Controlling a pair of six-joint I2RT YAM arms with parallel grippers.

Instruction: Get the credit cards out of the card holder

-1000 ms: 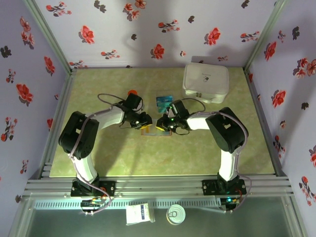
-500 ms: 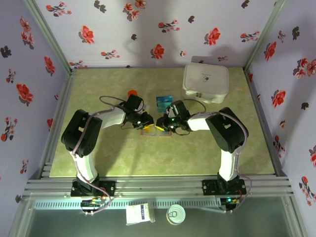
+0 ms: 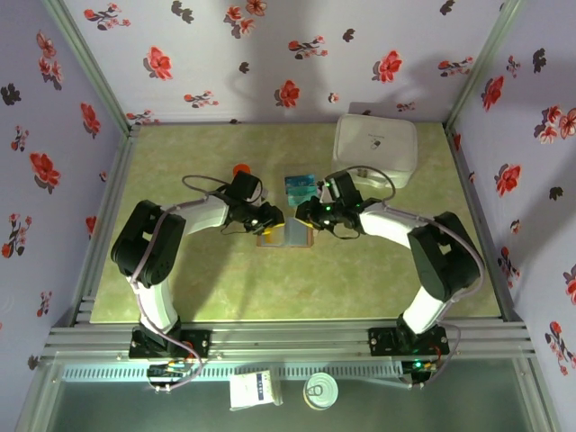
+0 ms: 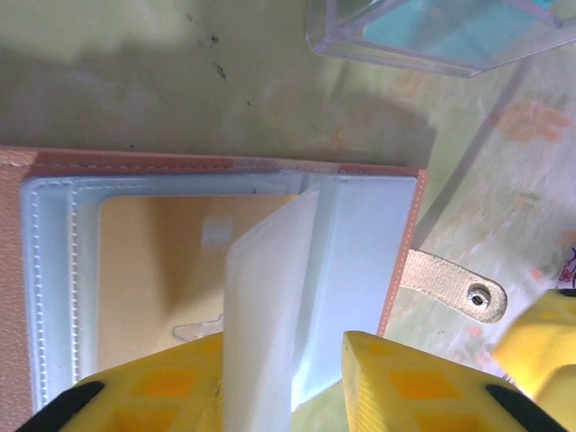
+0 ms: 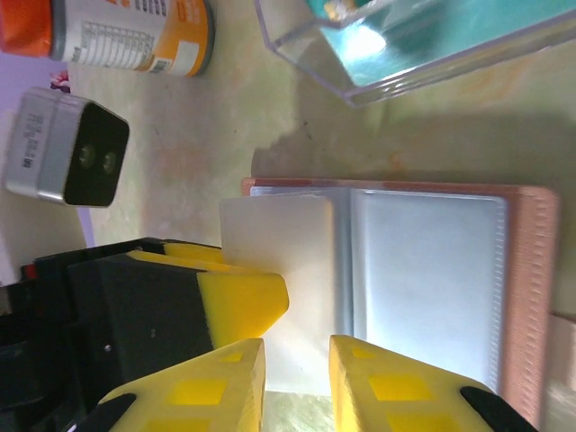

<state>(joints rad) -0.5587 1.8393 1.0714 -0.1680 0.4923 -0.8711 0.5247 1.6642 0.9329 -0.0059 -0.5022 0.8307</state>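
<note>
Only 1 of 2 grippers is at 1 raised sleeve (image 4: 265, 297) of the card holder (image 4: 400, 243).
My left gripper (image 4: 283, 396) sits half open astride it; my right gripper (image 5: 297, 360) is nearly closed, drawn up and away. I'd pinch only the yellowish card (image 4: 153, 261).

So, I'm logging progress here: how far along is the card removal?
Done: teal cards already lie in the clear tray. In hand: the card holder lies open, a sleeve leaf standing between the left gripper's parted fingers, the right gripper close by. Left: a yellowish card sits in its pocket.
</note>
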